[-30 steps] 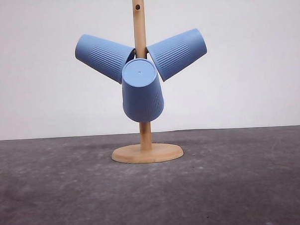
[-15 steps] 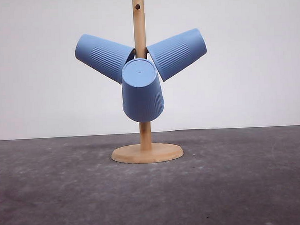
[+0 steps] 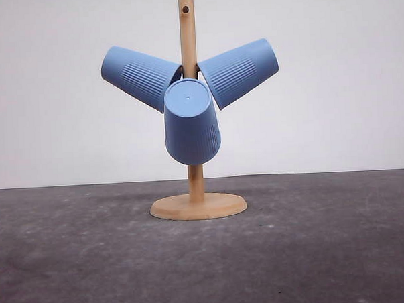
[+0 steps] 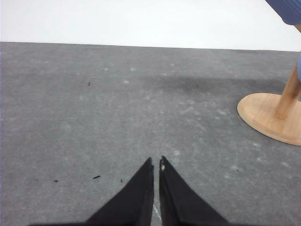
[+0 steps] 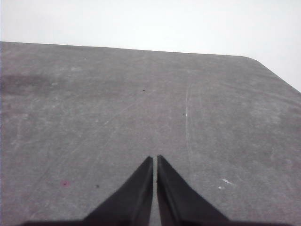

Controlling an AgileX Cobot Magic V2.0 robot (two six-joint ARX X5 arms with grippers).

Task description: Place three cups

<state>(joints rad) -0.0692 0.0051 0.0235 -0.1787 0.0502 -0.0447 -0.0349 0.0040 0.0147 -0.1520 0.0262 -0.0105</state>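
Since all three cups hang mouth-inward on the wooden stand (image 3: 192, 125), the task is judged to be at or near its end, or possibly not begun if the cups are meant to come off; which of the two applies cannot be settled from the scene alone. Taken from left to right around the stand's post, the left cup (image 3: 140, 77) is tilted up and away to the left of the post, the middle cup (image 3: 191, 122) hangs in front of the post with its flat bottom turned toward the front camera, and the right cup (image 3: 239, 71) is tilted up and away to the right. Their rims crowd together at the post, so any cup should be drawn along the line of its own peg, with the neighbours left undisturbed and the round base (image 3: 198, 206) kept from tipping.

The left tool (image 4: 156, 165) is seen closed and empty, low over the grey desk (image 3: 314, 254), to the left of the stand's base. The right tool (image 5: 155, 161) is likewise closed with nothing between its tips, over bare desk.

The pegs themselves are hidden inside the cups, so how deeply each cup is seated cannot be judged. The post's top is cut off in the front view, and in the left wrist view a mere corner of a blue cup is caught.
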